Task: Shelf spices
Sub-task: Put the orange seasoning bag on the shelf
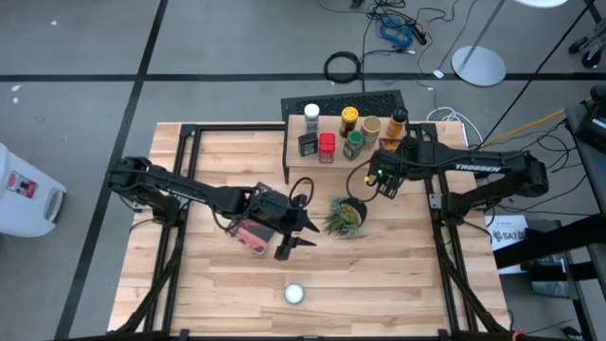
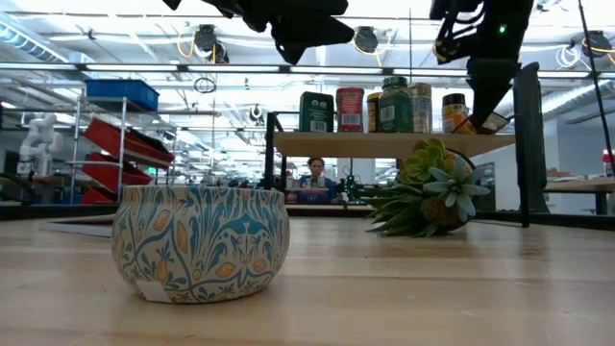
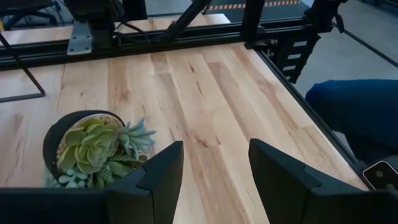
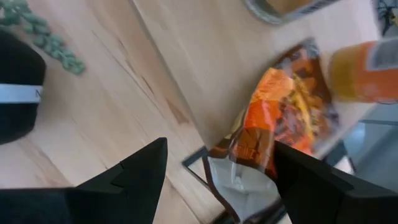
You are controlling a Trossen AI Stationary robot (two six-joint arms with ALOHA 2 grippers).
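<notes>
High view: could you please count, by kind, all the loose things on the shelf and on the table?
Jars and bottles standing on the shelf: 7
Orange packet at the shelf's edge: 1
Round tin on the table: 1
Potted plant: 1
Book: 1
Total: 11

- The round tin (image 2: pixel 201 241) is cream with a teal and yellow leaf-and-fruit pattern; its lid is white from above.
- The flat foil packet (image 4: pixel 283 118) is bright orange with dark brown patches.
- The small succulent (image 3: pixel 93 146) is pale green in a black pot.
- The plank counter (image 1: pixel 227 284) is light blond wood, streaked.
- One shelf jar (image 1: pixel 327 148) is red.
</notes>
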